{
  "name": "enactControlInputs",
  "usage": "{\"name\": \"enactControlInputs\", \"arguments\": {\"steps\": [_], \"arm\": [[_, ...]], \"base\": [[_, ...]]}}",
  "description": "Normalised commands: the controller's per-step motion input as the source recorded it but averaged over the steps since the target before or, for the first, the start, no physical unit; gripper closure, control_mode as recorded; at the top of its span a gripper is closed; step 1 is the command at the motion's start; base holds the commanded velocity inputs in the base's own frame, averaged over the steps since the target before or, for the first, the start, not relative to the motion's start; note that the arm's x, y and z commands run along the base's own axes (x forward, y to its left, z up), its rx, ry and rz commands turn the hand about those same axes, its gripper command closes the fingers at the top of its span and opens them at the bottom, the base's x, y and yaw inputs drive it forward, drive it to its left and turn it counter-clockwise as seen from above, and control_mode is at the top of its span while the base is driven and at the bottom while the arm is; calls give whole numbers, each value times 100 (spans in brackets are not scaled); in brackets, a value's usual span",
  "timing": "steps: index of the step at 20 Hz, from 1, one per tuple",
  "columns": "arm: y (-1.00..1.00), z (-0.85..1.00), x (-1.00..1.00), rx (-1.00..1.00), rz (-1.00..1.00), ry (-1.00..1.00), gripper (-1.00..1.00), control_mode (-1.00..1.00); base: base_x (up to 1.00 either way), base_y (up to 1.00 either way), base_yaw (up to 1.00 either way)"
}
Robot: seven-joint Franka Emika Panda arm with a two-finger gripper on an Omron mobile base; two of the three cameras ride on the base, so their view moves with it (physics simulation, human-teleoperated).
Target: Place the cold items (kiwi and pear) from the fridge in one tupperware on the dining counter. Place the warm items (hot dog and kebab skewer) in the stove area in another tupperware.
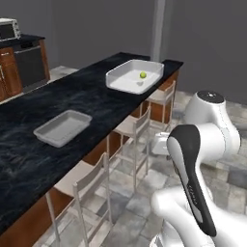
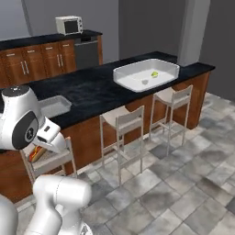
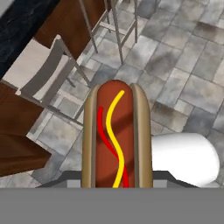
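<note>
On the left of the left base view, a shallow grey tub (image 1: 63, 127) sits on the black counter (image 1: 29, 154), near its front edge. Further along, toward the far end, a larger white tub (image 1: 135, 76) holds a small green kiwi (image 1: 143, 75) and a darker item beside it, too small to identify. Pale stools (image 1: 84, 185) stand in a row under the counter's edge, over the grey tiled floor (image 1: 140, 202). A toaster oven (image 1: 9, 29) rests on the back cabinets at the far left.

In the right base view, the grey tub (image 2: 55, 106) lies partly behind the arm's white shoulder. The gripper (image 2: 39, 151) hangs low in front of the counter (image 2: 92, 89), just beside a stool (image 2: 50, 158), with the hot dog (image 2: 36, 152) showing as an orange and red patch at its end. To the right, past another stool (image 2: 123, 121), the white tub (image 2: 146, 74) carries the kiwi (image 2: 154, 74) near its far side. The toaster oven (image 2: 69, 25) stands on the rear cabinets.

In the hand view, the hot dog (image 3: 117, 135) rises lengthwise from the bottom centre, its bun edges framing a brown sausage with wavy red and yellow lines. The jaws are closed onto it at a middling width, the fingertips hidden behind the bun. A stool (image 3: 41, 72) and the counter's wooden front lie to the left, the tiled floor (image 3: 183, 65) behind and to the right. The hot dog is well apart from both tubs and is in the air, below counter height.
</note>
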Motion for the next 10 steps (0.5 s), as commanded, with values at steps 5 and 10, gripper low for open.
{"name": "enactControlInputs", "arguments": {"steps": [5,10], "arm": [[0,0,0,0,0,0,100,100],[0,0,0,0,0,0,100,100]], "base": [[96,-23,57],[98,-45,44]]}}
